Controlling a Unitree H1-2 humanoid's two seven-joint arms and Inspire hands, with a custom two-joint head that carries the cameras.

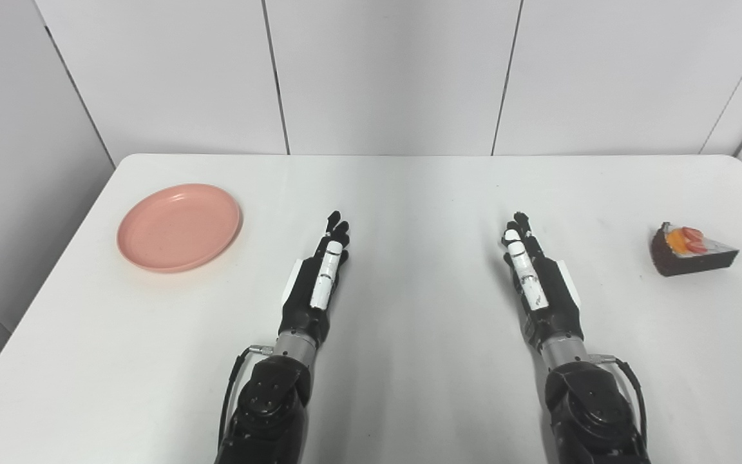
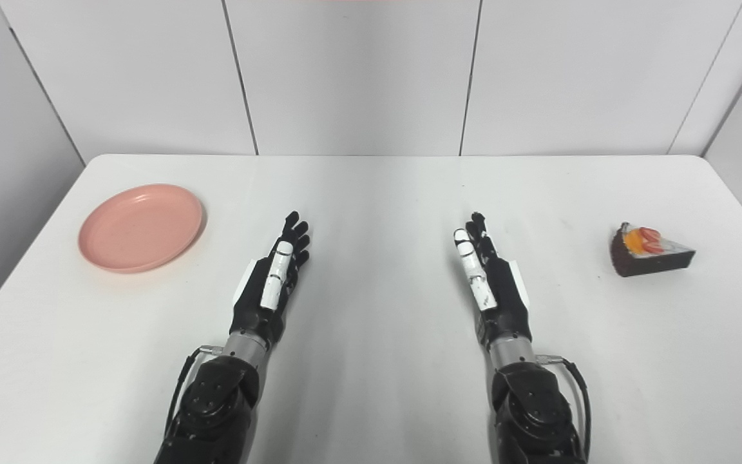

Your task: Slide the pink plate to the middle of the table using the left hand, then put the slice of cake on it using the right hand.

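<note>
well, both the left hand (image 1: 319, 274) and right hand (image 1: 535, 274) are empty with fingers straight, so a hard push could shove the far-left pink plate (image 1: 179, 226) off the table (image 1: 409, 193) edge.

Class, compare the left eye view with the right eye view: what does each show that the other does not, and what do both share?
Only the left eye view: more wall to the left of the table. Only the right eye view: more wall and table edge on the right, beyond the slice of cake. Both: the pink plate far left, and the open left hand and right hand, each holding nothing.
</note>
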